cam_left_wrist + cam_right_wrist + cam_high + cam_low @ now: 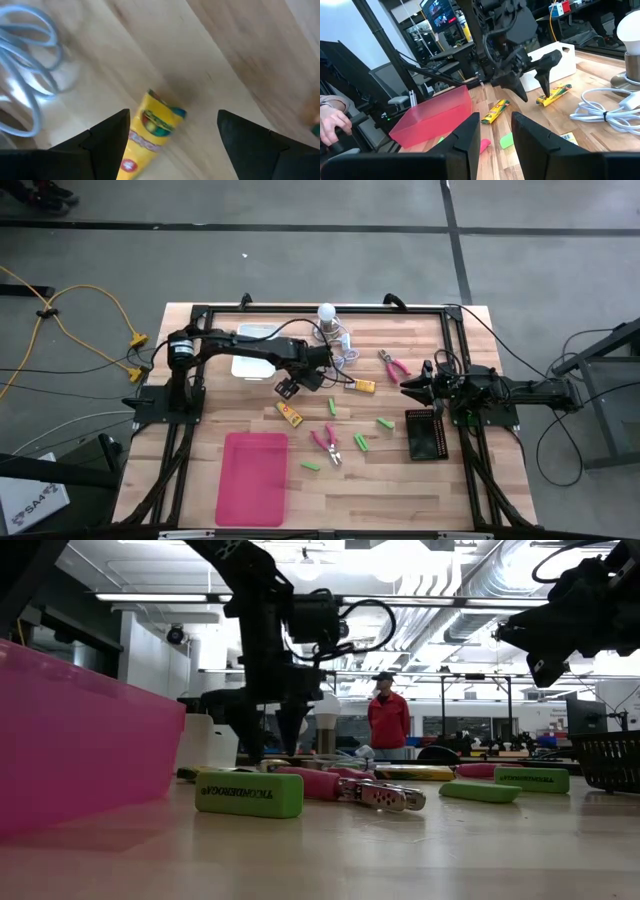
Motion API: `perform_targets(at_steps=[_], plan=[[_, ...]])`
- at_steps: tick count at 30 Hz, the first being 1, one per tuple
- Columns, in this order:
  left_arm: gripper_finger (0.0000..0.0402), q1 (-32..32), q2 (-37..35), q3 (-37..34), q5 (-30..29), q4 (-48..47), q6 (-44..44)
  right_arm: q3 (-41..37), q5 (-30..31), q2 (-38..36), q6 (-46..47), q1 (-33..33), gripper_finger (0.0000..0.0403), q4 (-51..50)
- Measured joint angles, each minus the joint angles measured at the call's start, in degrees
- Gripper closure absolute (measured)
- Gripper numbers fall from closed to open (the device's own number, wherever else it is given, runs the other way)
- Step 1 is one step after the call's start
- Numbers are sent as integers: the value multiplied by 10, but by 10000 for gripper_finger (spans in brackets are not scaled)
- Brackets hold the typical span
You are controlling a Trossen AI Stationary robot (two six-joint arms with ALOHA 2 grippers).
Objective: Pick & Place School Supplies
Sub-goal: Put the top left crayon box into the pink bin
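— Where's your left gripper?

— I have it above the table's middle, fingers spread wide, nothing between them. A yellow crayon pack lies on the wood right below.

— And the right gripper?

— At three o'clock, over the black basket, fingers narrow and empty.

— Other supplies?

— Pink-handled pliers and green erasers lie toward five o'clock, beside the pink bin.

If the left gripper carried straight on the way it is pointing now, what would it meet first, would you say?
Most likely the yellow oblong crayon box lying on the wooden table. The left gripper points down at it with open fingers on either side, though the gap above it is hard to judge.
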Motion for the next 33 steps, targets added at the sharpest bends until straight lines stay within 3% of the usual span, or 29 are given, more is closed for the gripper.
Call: perform_targets(at_steps=[20,33], plan=[[108,9,23,1,-44,41,82,0,0,0,0,0,302,0],[125,16,34,1,-45,40,81,0,0,0,0,0,302,0]])
